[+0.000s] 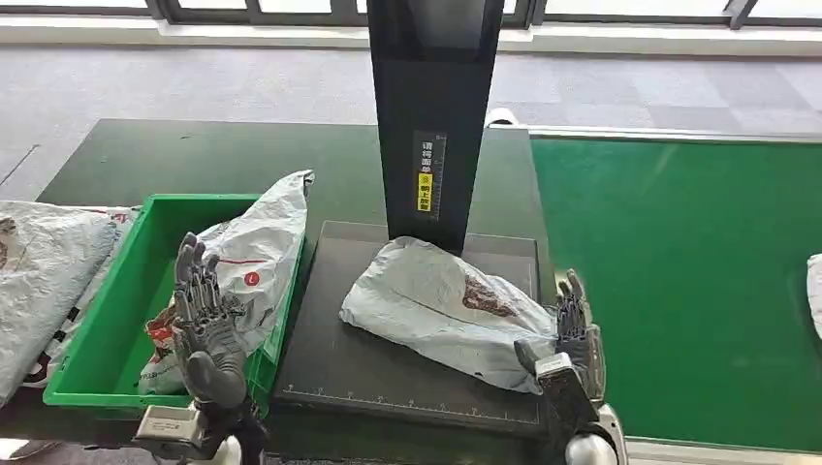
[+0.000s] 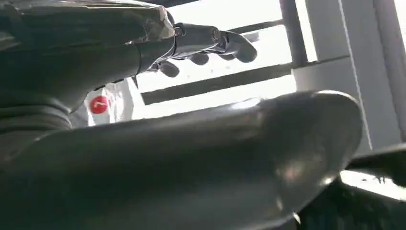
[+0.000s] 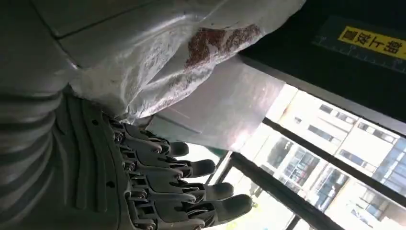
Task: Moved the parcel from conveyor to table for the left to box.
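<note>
A crumpled grey parcel (image 1: pixel 441 302) with a brown print lies on the dark scale platform (image 1: pixel 388 373), in front of the black post (image 1: pixel 433 116). My right hand (image 1: pixel 574 334) stands at the parcel's near right corner, fingers straight and apart, its thumb against the bag's edge. In the right wrist view the parcel (image 3: pixel 158 62) lies beside the palm, and the fingers (image 3: pixel 191 191) hold nothing. My left hand (image 1: pixel 205 325) is raised over the green bin (image 1: pixel 97 395), fingers spread and empty. The left wrist view shows its thumb (image 2: pixel 215 158).
Another grey parcel (image 1: pixel 257 254) with a red logo leans in the green bin's right side. More grey bags (image 1: pixel 44 281) lie to the bin's left. The green conveyor (image 1: pixel 679 291) runs on the right, with a pale parcel (image 1: pixel 814 291) at its far right edge.
</note>
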Robot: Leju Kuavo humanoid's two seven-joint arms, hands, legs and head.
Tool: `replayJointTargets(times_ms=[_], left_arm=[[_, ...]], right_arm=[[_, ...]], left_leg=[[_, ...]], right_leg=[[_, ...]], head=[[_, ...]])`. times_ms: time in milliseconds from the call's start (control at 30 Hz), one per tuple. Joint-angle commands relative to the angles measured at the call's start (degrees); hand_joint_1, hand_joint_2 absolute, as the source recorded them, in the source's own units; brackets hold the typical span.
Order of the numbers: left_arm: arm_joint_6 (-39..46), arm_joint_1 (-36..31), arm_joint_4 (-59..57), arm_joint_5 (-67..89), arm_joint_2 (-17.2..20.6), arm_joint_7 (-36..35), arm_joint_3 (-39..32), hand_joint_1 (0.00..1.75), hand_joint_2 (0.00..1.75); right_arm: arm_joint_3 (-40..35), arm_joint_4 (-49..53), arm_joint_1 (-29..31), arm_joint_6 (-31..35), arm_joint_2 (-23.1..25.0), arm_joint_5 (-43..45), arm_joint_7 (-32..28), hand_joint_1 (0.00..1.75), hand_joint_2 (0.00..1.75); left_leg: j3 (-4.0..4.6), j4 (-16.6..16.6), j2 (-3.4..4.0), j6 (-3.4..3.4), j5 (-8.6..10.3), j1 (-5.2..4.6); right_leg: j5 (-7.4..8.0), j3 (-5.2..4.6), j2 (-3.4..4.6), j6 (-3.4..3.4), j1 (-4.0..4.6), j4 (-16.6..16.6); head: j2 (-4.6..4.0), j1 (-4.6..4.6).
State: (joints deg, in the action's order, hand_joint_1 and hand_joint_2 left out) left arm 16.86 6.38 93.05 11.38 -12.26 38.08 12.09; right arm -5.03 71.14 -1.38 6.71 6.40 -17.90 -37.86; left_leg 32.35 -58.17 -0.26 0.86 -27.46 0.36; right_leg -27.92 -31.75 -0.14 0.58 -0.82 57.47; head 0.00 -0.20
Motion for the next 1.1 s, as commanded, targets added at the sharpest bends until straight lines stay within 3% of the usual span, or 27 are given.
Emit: replayJointTargets(times_ms=[33, 167, 200, 333, 400, 467, 733, 867, 900, 1100], left_arm=[[-4.57, -5.7, -9.39, 1.48, 1.59, 1.67, 2.02, 0.0, 0.0], [-9.67, -7.62, -10.69, 3.25, 1.78, 1.92, 3.84, 0.0, 0.0], [-10.61, -8.9, -12.72, 5.05, 1.93, 1.72, 5.08, 0.0, 1.75], [-11.46, -14.69, -24.47, 10.43, 1.24, 1.8, 9.38, 0.0, 1.75], [-10.45, -17.7, -32.3, 10.94, 0.19, 1.92, 10.62, 0.0, 1.75], [-6.61, -19.19, -36.0, 11.41, -0.07, 1.92, 12.15, 0.0, 1.75], [-5.86, -20.06, -38.22, 12.98, -0.81, 1.62, 12.67, 0.0, 1.75], [-3.64, -22.68, -44.35, 16.65, -2.27, -0.24, 13.2, 0.0, 1.75], [-0.15, -24.12, -48.05, 21.45, -2.14, -5.47, 14.36, 0.0, 1.75], [3.43, -29.97, -62.08, 25.53, -4.95, -6.97, 15.38, 0.0, 1.75]], right_arm=[[-5.5, -2.3, 2.16, -1.37, -1.8, 0.76, -2.14, 0.0, 1.75], [-9.56, 15.39, -1.16, 6.79, -4.5, 3.51, -2.14, 0.0, 1.75], [-11.83, 19.47, -1.66, 8.97, -5.57, 3.67, -2.14, 0.0, 1.75], [-22.2, 28.96, -1.13, 15.79, -9.84, 4.98, -2.14, 0.0, 1.75], [-28.3, 30.24, 1.25, 14.1, -12.79, 8.44, -2.14, 0.0, 1.75], [-29.37, 27.11, 2.61, 12.85, -13.14, 10.07, -2.14, 0.0, 1.75], [-30.77, 24.82, 5.24, 12.53, -14.15, 11.89, -2.14, 0.0, 1.75], [-35.27, 26.26, 5.51, 14.84, -15.75, 12.99, -2.14, 0.0, 1.75], [-37.33, 26.89, 6.0, 15.07, -16.57, 13.28, -2.14, 0.0, 1.75], [-45.65, 27.95, 7.42, 23.35, -18.63, 10.39, -2.14, 0.0, 1.75]], left_leg=[[-0.09, 0.2, 0.02, -0.01, 0.16, 0.02], [0.09, -0.01, -0.06, -0.01, 0.07, -0.05], [0.11, 0.0, -0.07, -0.01, 0.1, -0.04], [0.1, 0.0, -0.13, -0.03, 0.11, -0.08], [0.03, 0.03, -0.15, -0.02, 0.12, -0.1], [0.0, 0.06, -0.08, -0.02, 0.14, -0.07], [-0.08, 0.09, 0.05, -0.02, 0.13, -0.02], [-0.04, 0.01, -0.02, -0.01, 0.09, -0.02], [-0.07, 0.1, -0.01, -0.02, 0.14, -0.04], [-0.08, 0.14, -0.03, -0.01, 0.19, -0.02]], right_leg=[[0.16, 0.09, 0.01, -0.06, 0.03, -0.21], [0.03, -0.11, -0.06, -0.03, -0.04, 0.05], [0.05, -0.12, -0.08, -0.04, -0.03, 0.03], [0.05, -0.09, -0.13, -0.01, -0.07, 0.03], [0.05, -0.03, -0.14, -0.01, -0.09, 0.0], [0.11, 0.0, -0.07, -0.01, -0.06, -0.07], [0.19, 0.05, 0.08, -0.01, -0.01, -0.13], [0.12, 0.04, 0.01, -0.01, -0.01, -0.05], [0.17, 0.06, 0.01, -0.03, -0.02, -0.13], [0.22, 0.1, -0.02, -0.04, 0.0, -0.19]], head=[[0.0, 0.0], [0.0, 0.0], [0.0, 0.0], [0.0, 0.0], [0.0, 0.0], [0.0, 0.0], [0.0, 0.0], [0.0, 0.0], [0.0, 0.0], [0.0, 0.0]])
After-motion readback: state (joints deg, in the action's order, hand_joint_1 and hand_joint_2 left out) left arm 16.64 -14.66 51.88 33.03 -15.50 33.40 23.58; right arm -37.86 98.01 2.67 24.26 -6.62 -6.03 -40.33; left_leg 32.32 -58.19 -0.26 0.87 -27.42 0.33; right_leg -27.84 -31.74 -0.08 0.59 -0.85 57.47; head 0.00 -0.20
